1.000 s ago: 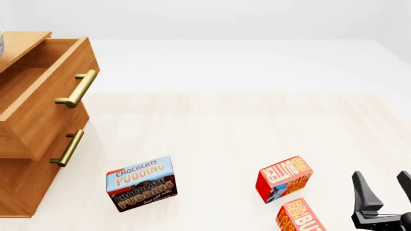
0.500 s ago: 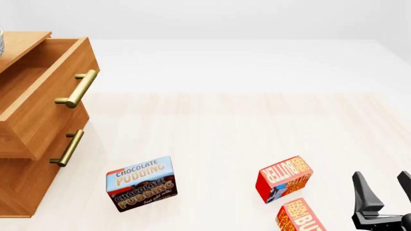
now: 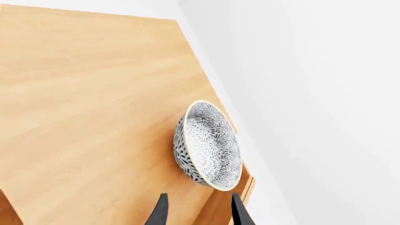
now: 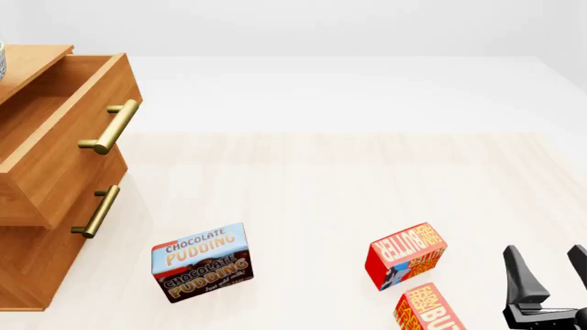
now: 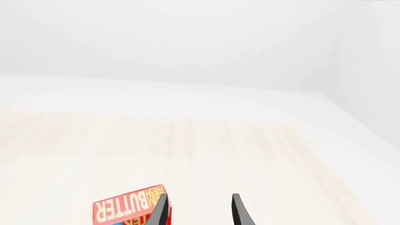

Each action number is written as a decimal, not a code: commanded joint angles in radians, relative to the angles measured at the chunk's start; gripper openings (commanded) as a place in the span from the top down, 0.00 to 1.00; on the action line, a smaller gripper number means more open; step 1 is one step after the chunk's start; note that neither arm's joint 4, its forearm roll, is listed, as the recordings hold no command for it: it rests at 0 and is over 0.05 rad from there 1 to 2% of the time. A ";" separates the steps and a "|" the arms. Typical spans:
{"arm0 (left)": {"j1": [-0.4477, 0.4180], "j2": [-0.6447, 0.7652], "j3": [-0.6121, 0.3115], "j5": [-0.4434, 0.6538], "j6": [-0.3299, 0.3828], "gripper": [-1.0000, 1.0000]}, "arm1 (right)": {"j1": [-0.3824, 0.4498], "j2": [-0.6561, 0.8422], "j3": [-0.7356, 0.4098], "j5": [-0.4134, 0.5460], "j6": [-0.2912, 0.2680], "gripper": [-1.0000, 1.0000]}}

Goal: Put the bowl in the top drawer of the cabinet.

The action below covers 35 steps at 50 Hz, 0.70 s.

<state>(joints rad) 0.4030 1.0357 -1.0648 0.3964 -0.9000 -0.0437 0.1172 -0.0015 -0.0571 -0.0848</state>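
Observation:
The bowl (image 3: pixel 208 145), white with a grey lacy pattern, rests on the flat wooden top of the cabinet (image 3: pixel 81 93) near its corner. My left gripper (image 3: pixel 198 202) is open just short of the bowl, with nothing between its fingers. In the front view only a sliver of the bowl (image 4: pixel 2 62) shows at the left edge, above the top drawer (image 4: pixel 55 130), which is pulled out and open. The left gripper is out of the front view. My right gripper (image 4: pixel 548 265) stands open and empty at the table's near right.
A chocolate pudding box (image 4: pixel 200 261) stands in front of the cabinet's lower drawer (image 4: pixel 37 254). Two red butter boxes (image 4: pixel 406 254) (image 4: pixel 431 309) lie close to the left of the right gripper. A white wall runs behind the cabinet.

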 commanded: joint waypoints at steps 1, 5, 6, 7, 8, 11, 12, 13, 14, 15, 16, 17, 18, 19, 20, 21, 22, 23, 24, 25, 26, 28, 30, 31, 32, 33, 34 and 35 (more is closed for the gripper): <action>-0.056 -0.098 0.040 0.038 -0.023 0.00 | 0.008 -0.020 0.000 0.010 0.004 0.00; -0.078 -0.133 0.038 0.062 -0.036 0.00 | 0.009 -0.026 0.000 0.014 0.005 0.00; -0.083 -0.140 0.037 0.066 -0.036 0.00 | 0.011 -0.028 -0.001 0.015 0.006 0.00; -0.085 -0.146 0.036 0.073 -0.037 0.00 | 0.013 -0.031 -0.001 0.017 0.006 0.00; -0.091 -0.151 0.036 0.076 -0.037 0.00 | 0.013 -0.031 -0.001 0.017 0.007 0.00; -0.113 -0.178 0.041 0.088 -0.048 0.00 | 0.014 -0.036 -0.001 0.020 0.007 0.00; -0.125 -0.192 0.043 0.094 -0.053 0.00 | 0.014 -0.038 -0.001 0.021 0.007 0.00; -0.125 -0.194 0.041 0.098 -0.055 0.00 | 0.015 -0.039 -0.001 0.021 0.007 0.00; -0.130 -0.198 0.040 0.101 -0.056 0.00 | 0.016 -0.041 -0.001 0.022 0.007 0.00; -0.140 -0.206 0.038 0.104 -0.055 0.00 | 0.016 -0.041 -0.001 0.022 0.007 0.00; -0.150 -0.218 0.041 0.112 -0.062 0.00 | 0.016 -0.044 -0.001 0.024 0.008 0.00; -0.157 -0.225 0.042 0.117 -0.064 0.00 | 0.016 -0.046 -0.001 0.025 0.008 0.00; -0.160 -0.231 0.043 0.117 -0.067 0.00 | 0.015 -0.045 -0.001 0.025 0.007 0.00; -0.165 -0.236 0.042 0.120 -0.070 0.00 | 0.017 -0.047 -0.001 0.026 0.008 0.00; -0.177 -0.247 0.042 0.122 -0.073 0.00 | 0.017 -0.049 -0.001 0.027 0.009 0.00; -0.181 -0.251 0.044 0.124 -0.080 0.00 | 0.017 -0.049 -0.001 0.027 0.008 0.00; -0.195 -0.262 0.049 0.125 -0.088 0.00 | 0.017 -0.049 -0.001 0.027 0.008 0.00; -0.205 -0.272 0.050 0.131 -0.088 0.00 | 0.018 -0.051 -0.001 0.028 0.009 0.00; -0.215 -0.281 0.052 0.137 -0.090 0.00 | 0.017 -0.052 -0.001 0.028 0.008 0.00; -0.237 -0.297 0.054 0.142 -0.093 0.00 | 0.016 -0.052 -0.001 0.029 0.009 0.00; -0.258 -0.314 0.058 0.154 -0.101 0.00 | 0.016 -0.055 -0.001 0.031 0.009 0.00; -0.261 -0.315 0.053 0.155 -0.096 0.00 | 0.015 -0.059 -0.001 0.033 0.009 0.00; -0.275 -0.327 0.053 0.160 -0.101 0.00 | 0.014 -0.061 -0.001 0.034 0.010 0.00; -0.289 -0.338 0.051 0.167 -0.109 0.00 | 0.014 -0.063 -0.001 0.035 0.010 0.00; -0.306 -0.348 0.049 0.173 -0.113 0.00 | 0.014 -0.063 -0.001 0.035 0.010 0.00; -0.331 -0.362 0.045 0.182 -0.116 0.00 | 0.014 -0.063 -0.001 0.035 0.011 0.00; -0.337 -0.366 0.044 0.185 -0.117 0.00 | 0.016 -0.064 -0.002 0.036 0.012 0.00; -0.349 -0.373 0.044 0.188 -0.119 0.00 | 0.016 -0.066 -0.002 0.036 0.012 0.00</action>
<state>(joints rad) 0.1556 0.7402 -1.0185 0.5429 -0.9923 -0.0291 0.0631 -0.0027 -0.0272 -0.0756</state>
